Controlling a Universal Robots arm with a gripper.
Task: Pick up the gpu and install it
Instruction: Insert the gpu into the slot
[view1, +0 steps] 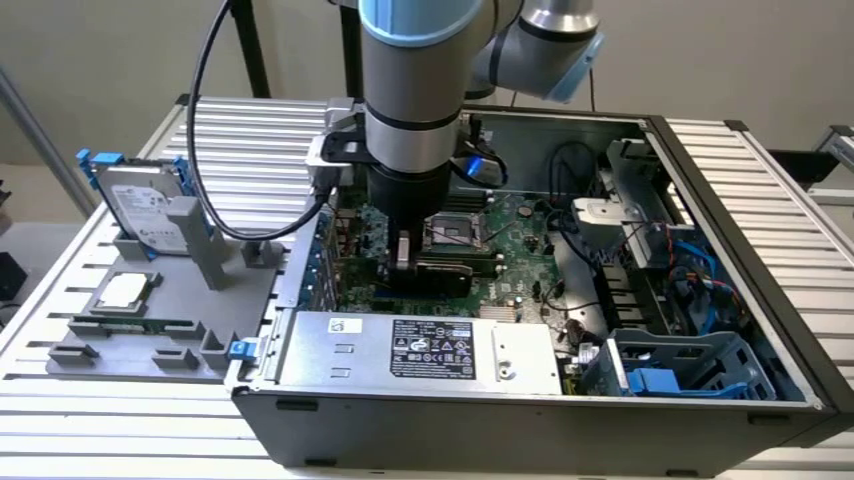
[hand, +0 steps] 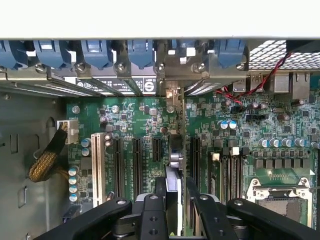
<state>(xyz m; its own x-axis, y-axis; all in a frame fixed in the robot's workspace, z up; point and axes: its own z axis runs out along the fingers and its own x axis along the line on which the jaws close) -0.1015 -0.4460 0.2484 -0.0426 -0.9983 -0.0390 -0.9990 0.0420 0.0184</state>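
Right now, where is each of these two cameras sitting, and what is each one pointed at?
Exterior view: off the arm, above and outside the open computer case, looking down into it; the arm reaches in over the motherboard.
Wrist view: on the wrist, looking straight down at the expansion slots; the gripper holds the gpu edge-on.
Shared: motherboard, gripper, gpu.
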